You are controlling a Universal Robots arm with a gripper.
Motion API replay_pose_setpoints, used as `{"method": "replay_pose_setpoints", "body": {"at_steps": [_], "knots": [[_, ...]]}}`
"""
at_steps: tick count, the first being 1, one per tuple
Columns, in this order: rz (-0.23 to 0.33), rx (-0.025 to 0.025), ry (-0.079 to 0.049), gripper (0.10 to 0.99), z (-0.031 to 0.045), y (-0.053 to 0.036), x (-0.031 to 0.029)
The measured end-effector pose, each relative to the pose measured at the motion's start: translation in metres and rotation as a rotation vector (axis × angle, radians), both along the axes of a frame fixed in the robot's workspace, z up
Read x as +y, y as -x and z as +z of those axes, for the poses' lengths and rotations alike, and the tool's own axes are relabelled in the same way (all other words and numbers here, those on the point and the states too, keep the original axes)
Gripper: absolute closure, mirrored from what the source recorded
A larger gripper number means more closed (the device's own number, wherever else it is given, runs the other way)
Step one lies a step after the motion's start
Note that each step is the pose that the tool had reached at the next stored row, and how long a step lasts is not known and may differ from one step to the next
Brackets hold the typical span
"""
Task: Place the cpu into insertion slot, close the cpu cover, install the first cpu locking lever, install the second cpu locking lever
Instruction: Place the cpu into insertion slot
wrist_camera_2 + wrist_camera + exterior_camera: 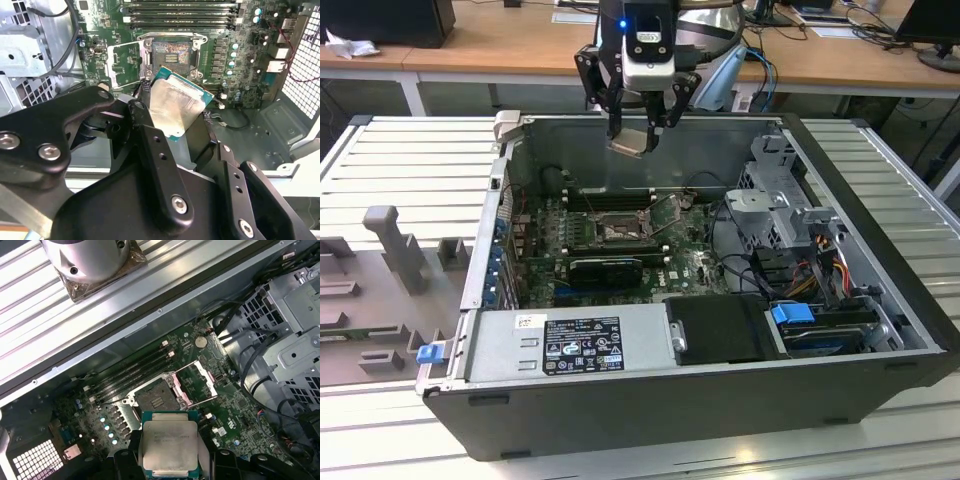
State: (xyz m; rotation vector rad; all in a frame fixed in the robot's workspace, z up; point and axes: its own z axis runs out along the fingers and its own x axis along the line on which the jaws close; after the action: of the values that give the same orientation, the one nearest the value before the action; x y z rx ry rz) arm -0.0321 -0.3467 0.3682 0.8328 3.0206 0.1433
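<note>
A table of ribbed metal slats carries an open dark computer case, lying on its side with its inside facing up. Within the case, a grey power supply fills the near edge, a metal drive cage with bundled cables sits toward the exterior view's right, and the green motherboard covers the floor between them. A grey moulded fixture stands on the table at the exterior view's left, right up against the case.

The end effector hangs in the air over the far part of the case, well above the board. Its black fingers are drawn in on two opposite edges of the cpu and hold it clear of everything below. The chip's pale metal top faces both wrist cameras, with a green rim showing around it.

On the board, long narrow memory slots run just behind the socket area and a long black module lies just in front of it. The cpu cover is swung open off the socket and rests to one side, green board visible through its window. The insertion slot is uncovered, its dark contact field exposed inside the metal rim, with nothing seated in it. In the first wrist view the cpu appears just beside the slot, but it hangs above the board and touches neither slot nor cover.
</note>
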Motion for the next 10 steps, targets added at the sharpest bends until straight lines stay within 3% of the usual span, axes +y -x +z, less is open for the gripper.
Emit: {"method": "replay_pose_setpoints", "body": {"at_steps": [10], "knots": [[-0.03,0.0,0.0,0.557,-0.0046,0.0,0.0]]}}
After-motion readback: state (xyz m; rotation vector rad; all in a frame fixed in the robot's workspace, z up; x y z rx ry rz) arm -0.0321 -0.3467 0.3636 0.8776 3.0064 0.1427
